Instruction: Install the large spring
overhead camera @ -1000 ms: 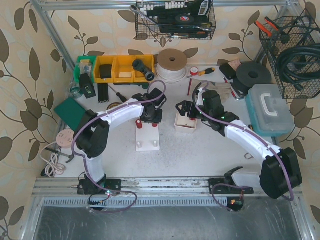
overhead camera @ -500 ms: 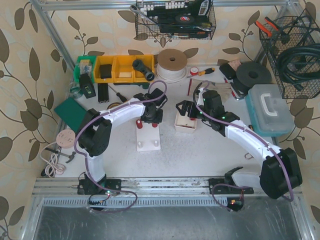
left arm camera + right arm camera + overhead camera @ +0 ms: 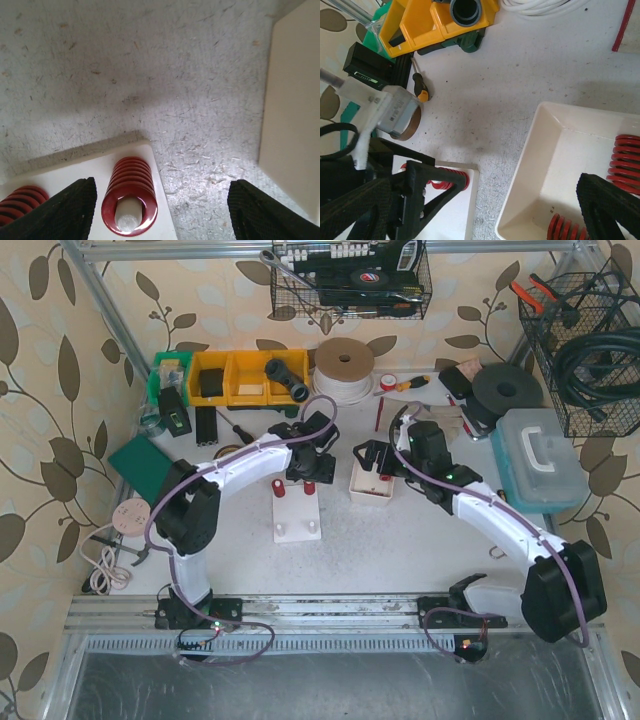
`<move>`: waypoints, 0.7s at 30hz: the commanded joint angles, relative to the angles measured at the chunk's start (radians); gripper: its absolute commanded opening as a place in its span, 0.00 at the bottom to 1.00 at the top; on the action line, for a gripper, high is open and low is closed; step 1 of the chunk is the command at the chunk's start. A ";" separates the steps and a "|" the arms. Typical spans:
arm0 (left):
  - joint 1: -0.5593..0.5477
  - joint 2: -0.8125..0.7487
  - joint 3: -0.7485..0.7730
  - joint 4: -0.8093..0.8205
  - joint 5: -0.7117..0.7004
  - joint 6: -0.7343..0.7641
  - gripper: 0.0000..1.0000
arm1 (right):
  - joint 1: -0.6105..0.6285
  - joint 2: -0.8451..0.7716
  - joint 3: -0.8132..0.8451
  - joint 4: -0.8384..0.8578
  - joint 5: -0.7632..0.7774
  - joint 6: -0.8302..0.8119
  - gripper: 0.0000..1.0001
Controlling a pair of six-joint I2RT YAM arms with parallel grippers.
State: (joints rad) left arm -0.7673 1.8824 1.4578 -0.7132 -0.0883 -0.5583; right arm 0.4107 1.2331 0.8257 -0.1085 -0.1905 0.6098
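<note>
**Spring Seating Status**

My left jaws stand released, straddling the large spring (image 3: 129,200), which sits upright over a peg on the white base plate (image 3: 95,165). A second spring (image 3: 15,202) stands beside it. My right jaws hang released above the tray (image 3: 555,165) holding loose springs (image 3: 625,162).

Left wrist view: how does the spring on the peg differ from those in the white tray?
The peg spring stands upright around a white post; the tray springs lie loose on their sides in the white tray. The peg spring sits between the open left fingers; the tray springs are in no grip. All are red coils.
</note>
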 commanded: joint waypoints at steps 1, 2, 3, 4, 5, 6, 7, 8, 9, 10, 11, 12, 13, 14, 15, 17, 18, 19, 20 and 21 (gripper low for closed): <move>-0.007 -0.084 0.056 -0.054 -0.027 -0.003 0.76 | -0.005 -0.035 -0.027 0.008 0.019 0.004 0.99; -0.007 -0.092 0.061 -0.061 -0.029 -0.005 0.76 | -0.005 -0.040 -0.029 0.009 0.021 0.004 0.99; -0.008 -0.101 0.067 -0.067 -0.033 -0.009 0.77 | -0.007 -0.045 -0.031 0.007 0.026 0.006 0.99; -0.009 -0.110 0.073 -0.076 -0.035 -0.012 0.77 | -0.011 -0.052 -0.034 0.007 0.026 0.009 0.99; -0.009 -0.118 0.081 -0.085 -0.037 -0.016 0.77 | -0.014 -0.060 -0.038 0.004 0.028 0.012 0.99; -0.010 -0.125 0.089 -0.095 -0.036 -0.019 0.78 | -0.017 -0.070 -0.042 0.001 0.032 0.017 0.99; -0.012 -0.131 0.098 -0.103 -0.034 -0.022 0.78 | -0.024 -0.082 -0.046 -0.005 0.033 0.020 0.99; -0.014 -0.136 0.107 -0.109 -0.031 -0.027 0.78 | -0.033 -0.096 -0.050 -0.013 0.036 0.026 0.99; -0.018 -0.142 0.116 -0.114 -0.026 -0.030 0.78 | -0.043 -0.110 -0.056 -0.024 0.038 0.033 0.99; -0.023 -0.147 0.125 -0.118 -0.022 -0.035 0.78 | -0.057 -0.123 -0.060 -0.034 0.035 0.041 0.99; -0.028 -0.152 0.133 -0.122 -0.019 -0.039 0.77 | -0.071 -0.137 -0.063 -0.045 0.029 0.052 0.99; -0.035 -0.157 0.142 -0.125 -0.018 -0.042 0.77 | -0.090 -0.151 -0.066 -0.059 0.021 0.064 0.99; -0.043 -0.161 0.148 -0.130 -0.018 -0.045 0.77 | -0.108 -0.162 -0.061 -0.082 0.012 0.074 0.99; -0.050 -0.168 0.153 -0.134 -0.019 -0.049 0.76 | -0.125 -0.166 -0.050 -0.120 0.006 0.079 0.99; -0.055 -0.181 0.148 -0.133 -0.019 -0.053 0.75 | -0.143 -0.160 -0.032 -0.161 -0.010 0.079 0.99; -0.058 -0.225 0.110 -0.105 -0.017 -0.054 0.75 | -0.175 -0.111 0.024 -0.290 -0.061 0.063 0.96; -0.058 -0.257 0.082 -0.083 -0.025 -0.054 0.75 | -0.189 -0.082 0.064 -0.358 -0.070 0.053 0.95; -0.057 -0.288 0.053 -0.063 -0.035 -0.052 0.75 | -0.196 -0.053 0.101 -0.430 -0.071 0.040 0.94; -0.057 -0.319 0.021 -0.039 -0.049 -0.047 0.75 | -0.198 -0.025 0.137 -0.493 -0.066 0.024 0.93; -0.055 -0.350 -0.009 -0.015 -0.060 -0.042 0.75 | -0.199 0.004 0.175 -0.550 -0.057 0.007 0.91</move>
State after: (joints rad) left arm -0.8223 1.6791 1.5246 -0.7830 -0.1047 -0.5907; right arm 0.2253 1.1526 0.8761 -0.3779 -0.2180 0.6582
